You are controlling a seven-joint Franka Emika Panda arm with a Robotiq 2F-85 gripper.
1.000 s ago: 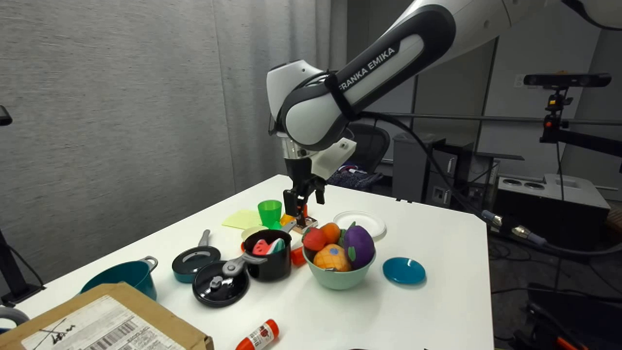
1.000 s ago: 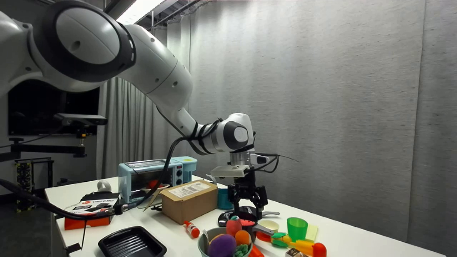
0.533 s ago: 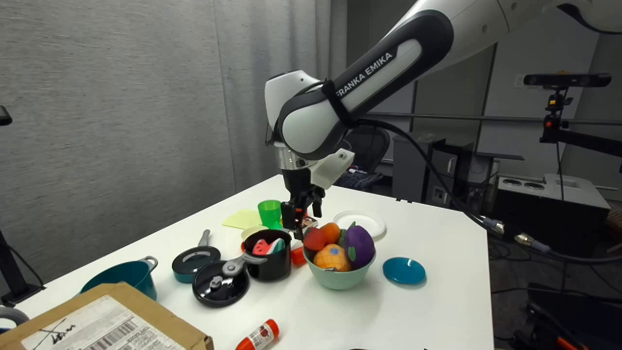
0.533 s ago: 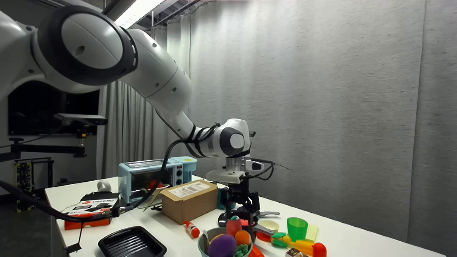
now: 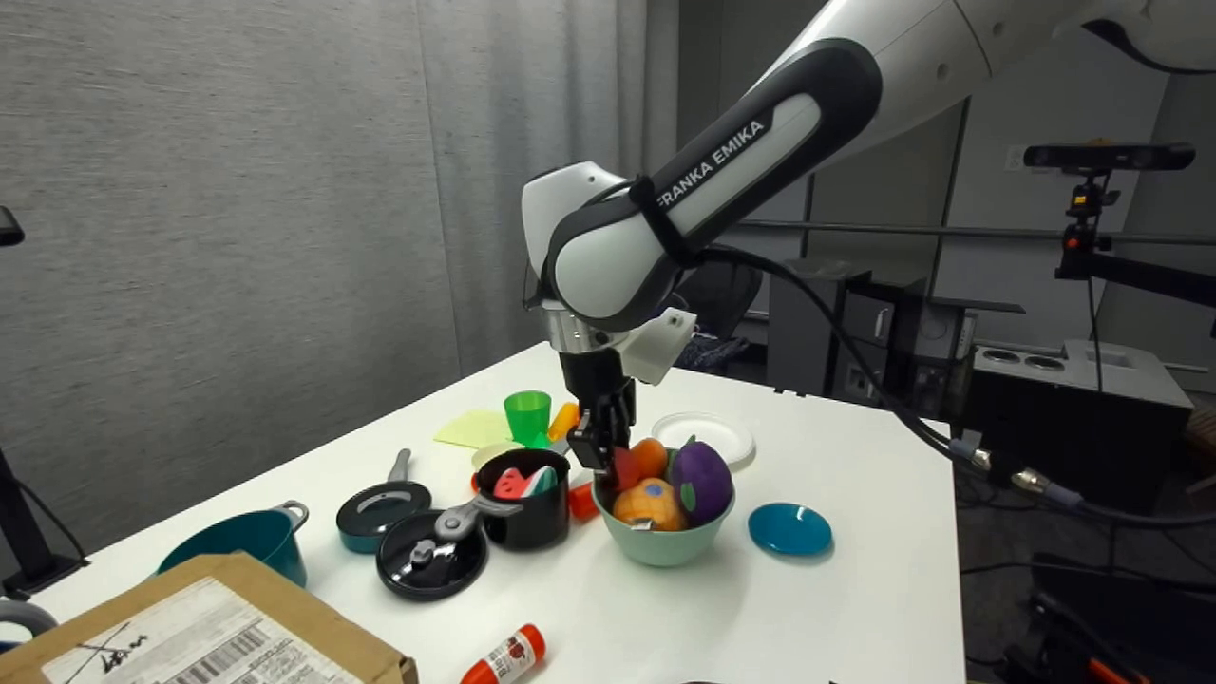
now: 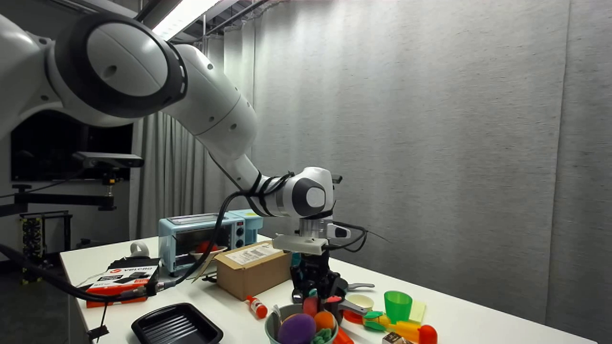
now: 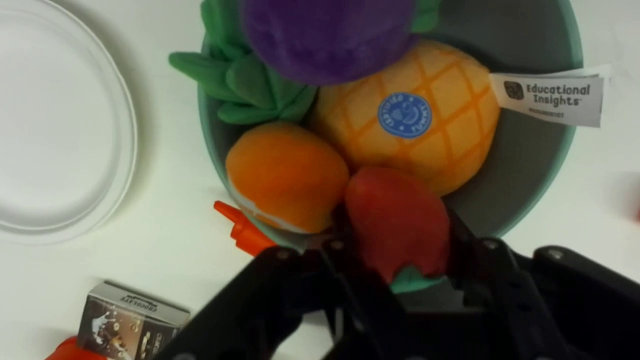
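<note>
A red plush fruit (image 7: 390,195) with a green leafy end rests at the edge of the pale green bowl (image 5: 655,548). My gripper (image 7: 400,228) has its black fingers on both sides of it, closing on it. In both exterior views the gripper (image 5: 608,456) reaches down into the bowl's far side, partly hiding the red fruit in one of them. Close by in the bowl lie an orange plush fruit (image 7: 287,175), a yellow plush pineapple (image 7: 450,125) with a white tag (image 7: 555,97), and a purple plush fruit (image 7: 330,40). The fingertips' lower ends are dark and hard to see.
A black pot (image 5: 532,527) with watermelon pieces stands right beside the bowl. A white plate (image 7: 55,125), a chocolate box (image 7: 132,320), a teal plate (image 5: 790,529) and a green cup (image 6: 398,306) are around it. A cardboard box (image 6: 253,272) and a black tray (image 6: 177,325) sit farther off.
The arm has come down, bringing my gripper from above the table into the bowl. Its fingers are drawing together around the red plush fruit.
</note>
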